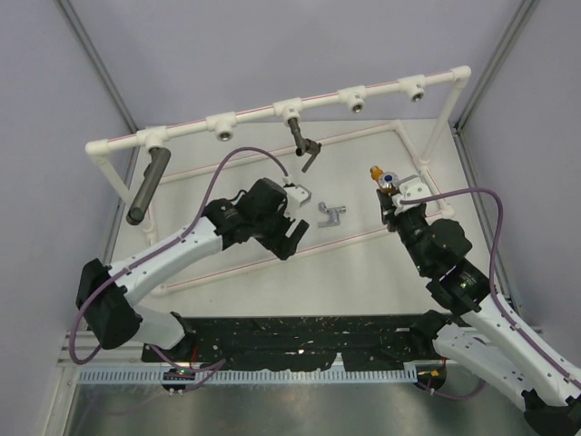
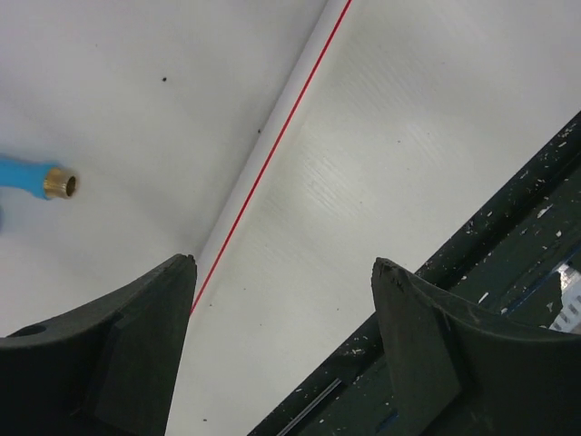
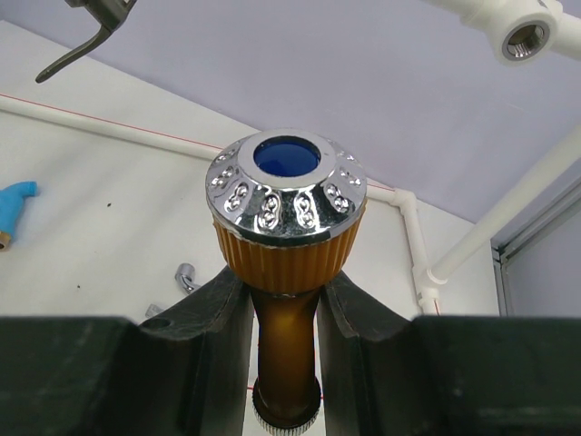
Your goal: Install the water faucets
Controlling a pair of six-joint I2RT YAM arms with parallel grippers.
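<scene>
My right gripper [image 1: 391, 194] [image 3: 283, 292] is shut on the orange-gold faucet [image 1: 383, 174] [image 3: 287, 245], gripping its neck below the chrome, blue-centred cap, upright over the table's right side. A silver-grey faucet [image 1: 331, 213] [image 3: 185, 276] lies on the table between the arms. The blue faucet [image 2: 34, 178] [image 3: 15, 201] lies on the table with its brass thread showing; I cannot make it out in the top view. My left gripper [image 1: 293, 234] [image 2: 283, 272] hangs open over the table, left of the silver faucet, nothing between its fingers.
The white pipe frame [image 1: 254, 113] spans the back with open sockets [image 1: 222, 125] [image 3: 526, 36]. A dark lever tap [image 1: 301, 141] hangs from its middle socket. A long dark grey cylinder [image 1: 148, 184] hangs at the left. A black base plate [image 1: 300, 331] lines the near edge.
</scene>
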